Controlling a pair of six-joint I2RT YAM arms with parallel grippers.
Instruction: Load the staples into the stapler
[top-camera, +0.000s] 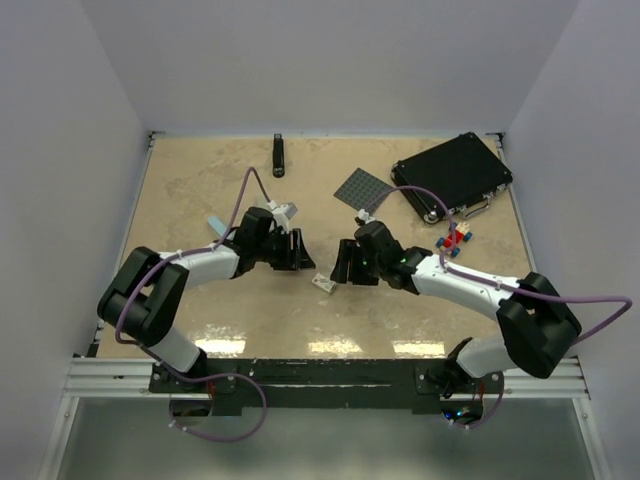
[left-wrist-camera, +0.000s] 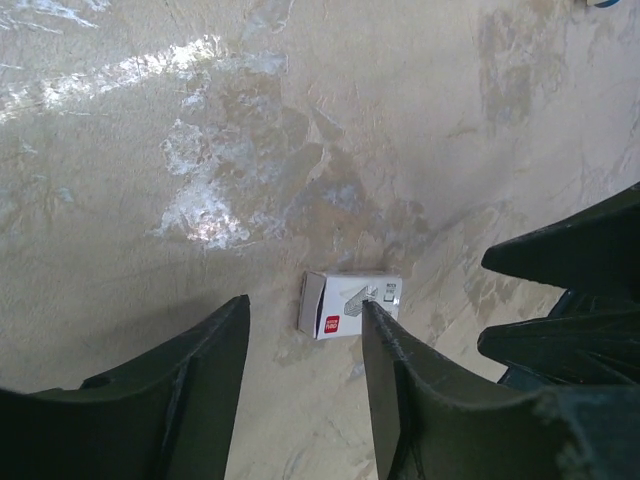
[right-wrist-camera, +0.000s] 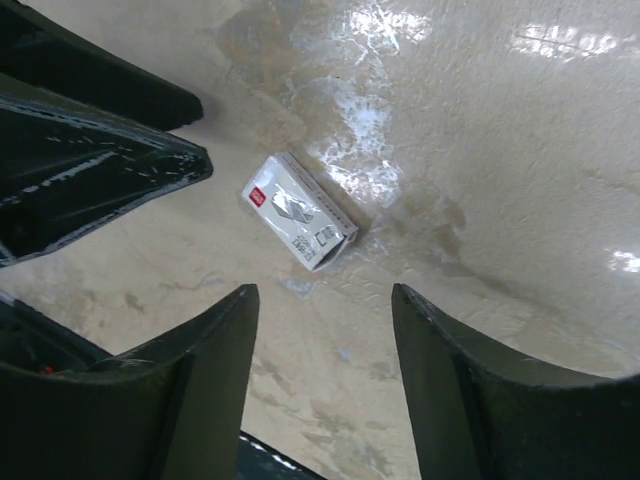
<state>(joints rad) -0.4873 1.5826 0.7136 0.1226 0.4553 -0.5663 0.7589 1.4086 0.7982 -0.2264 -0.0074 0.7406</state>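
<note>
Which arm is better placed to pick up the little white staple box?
Probably right: the staple box lies just ahead of the open right gripper, nearly centred. For the left gripper it sits off-centre, by one finger.

Both arms bend inward and face each other across the box of staples. The left gripper hovers just left of the box, its fingers spread and empty. The right gripper hovers just right of it, likewise spread and holding nothing.
</note>
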